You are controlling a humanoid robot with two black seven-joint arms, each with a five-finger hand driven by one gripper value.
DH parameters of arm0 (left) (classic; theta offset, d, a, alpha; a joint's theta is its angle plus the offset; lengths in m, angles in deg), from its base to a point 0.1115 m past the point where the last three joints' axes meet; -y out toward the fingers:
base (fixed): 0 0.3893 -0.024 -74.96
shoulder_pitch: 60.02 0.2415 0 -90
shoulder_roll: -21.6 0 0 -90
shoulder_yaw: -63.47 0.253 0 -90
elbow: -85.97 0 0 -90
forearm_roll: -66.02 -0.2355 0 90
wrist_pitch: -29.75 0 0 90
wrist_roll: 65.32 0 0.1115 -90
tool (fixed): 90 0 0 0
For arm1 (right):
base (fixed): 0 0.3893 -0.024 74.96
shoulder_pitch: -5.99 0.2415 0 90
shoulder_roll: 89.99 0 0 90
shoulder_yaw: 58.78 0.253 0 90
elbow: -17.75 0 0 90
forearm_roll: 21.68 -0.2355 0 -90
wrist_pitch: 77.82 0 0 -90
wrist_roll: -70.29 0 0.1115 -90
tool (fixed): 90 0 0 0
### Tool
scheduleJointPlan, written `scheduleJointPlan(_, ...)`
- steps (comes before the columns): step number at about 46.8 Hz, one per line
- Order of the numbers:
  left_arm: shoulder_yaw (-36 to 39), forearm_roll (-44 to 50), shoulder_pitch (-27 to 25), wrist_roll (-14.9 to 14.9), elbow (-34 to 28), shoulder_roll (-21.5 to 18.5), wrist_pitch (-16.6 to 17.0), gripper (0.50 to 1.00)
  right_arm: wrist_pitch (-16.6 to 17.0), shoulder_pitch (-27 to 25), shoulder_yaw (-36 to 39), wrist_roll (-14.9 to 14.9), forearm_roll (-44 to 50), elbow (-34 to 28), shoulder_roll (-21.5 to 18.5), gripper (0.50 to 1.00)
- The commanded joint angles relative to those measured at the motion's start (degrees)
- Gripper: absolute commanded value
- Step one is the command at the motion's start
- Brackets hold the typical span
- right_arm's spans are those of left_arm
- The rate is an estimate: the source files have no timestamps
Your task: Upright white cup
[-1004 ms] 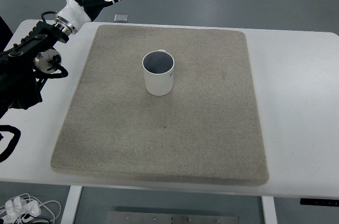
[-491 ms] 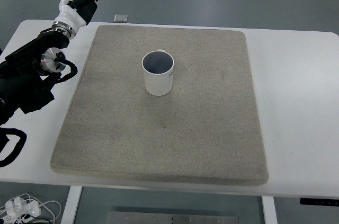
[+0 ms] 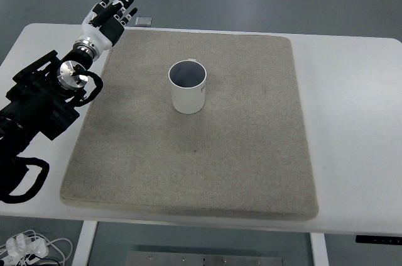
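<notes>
The left hand (image 3: 112, 16) had moved down and closer to the mat (image 3: 188, 171) since a moment ago. Its fingers were spread wide and held nothing. The cup (image 3: 188, 88) stood upright on the mat, well apart from the hand.

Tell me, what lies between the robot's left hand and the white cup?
In the head view, only a bare stretch of the grey felt mat lies between the open left hand and the upright white cylindrical cup.
</notes>
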Motion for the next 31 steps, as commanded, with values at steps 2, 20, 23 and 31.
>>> scheduleJointPlan(2, -3.56, 0.06, 0.11, -0.03, -0.05, 0.21, -0.18, 1.000, 0.05, -0.06, 0.13, 0.02, -0.10, 0.01, 0.00, 0.952)
scheduleJointPlan(20, -8.13, 0.15, 0.20, 0.06, -0.05, 1.18, -0.62, 1.000, 0.05, -0.24, 0.13, -0.07, -0.10, 0.01, 0.00, 0.952)
scheduleJointPlan(23, -8.22, 0.24, 0.20, 0.06, 0.04, 1.35, -0.62, 1.000, -0.04, -0.32, 0.22, 0.02, -0.19, -0.08, 0.00, 0.952)
scheduleJointPlan(31, -8.22, 0.15, 0.11, 0.06, -0.05, 1.44, -0.35, 1.000, 0.05, -0.59, 0.31, 0.02, -0.19, -0.08, 0.00, 0.952)
